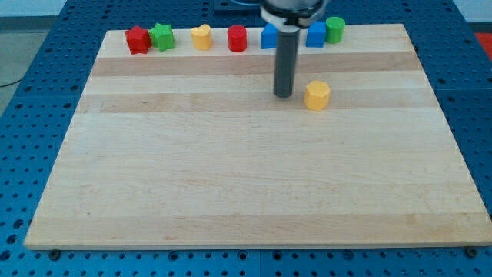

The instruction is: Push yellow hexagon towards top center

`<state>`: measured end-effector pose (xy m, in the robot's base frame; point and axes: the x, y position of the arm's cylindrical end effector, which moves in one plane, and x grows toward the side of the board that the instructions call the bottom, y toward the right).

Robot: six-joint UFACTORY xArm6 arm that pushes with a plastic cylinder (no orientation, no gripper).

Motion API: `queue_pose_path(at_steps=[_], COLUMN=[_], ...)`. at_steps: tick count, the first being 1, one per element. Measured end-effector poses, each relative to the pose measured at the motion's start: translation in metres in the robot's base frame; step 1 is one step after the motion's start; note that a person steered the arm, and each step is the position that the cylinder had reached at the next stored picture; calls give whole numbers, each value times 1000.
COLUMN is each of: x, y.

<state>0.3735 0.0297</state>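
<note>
1. Work surface: a pale wooden board (246, 177) lies on a blue perforated table (31, 115). The board fills most of the view.

2. Arm end: a straight dark rod descends from the view's top centre. My tip (284, 95) rests at board level in the upper middle of the board. There is no pincer on this arm, so no open or closed state applies; the rod holds nothing.

3. Task item: the yellow hexagon (317, 95) sits in the upper part of the board, a little right of centre and below the top row of blocks. It lies at about 3 o'clock from my tip, just beside it; whether the two touch cannot be told, though a narrow gap appears between them.

4. Top row, from the view's left to right, along the board's upper edge:
   - red block (137, 39), shape irregular, touching or nearly touching the next;
   - green star-like block (162, 36);
   - yellow block (201, 37), rounded, exact shape unclear;
   - red cylinder (237, 38);
   - blue block (268, 37), partly hidden behind the rod;
   - second blue block (317, 34);
   - green cylinder (334, 29), just beside the second blue block.

5. Relations: the top row lies at roughly 12 o'clock from my tip. The yellow hexagon stands well apart from that row, at about 6 o'clock from the second blue block.
</note>
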Motion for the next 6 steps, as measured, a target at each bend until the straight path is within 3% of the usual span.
queue_pose_path(at_steps=[1,2,4,6], x=[33,36,-13,-38], y=[6,66,114,103])
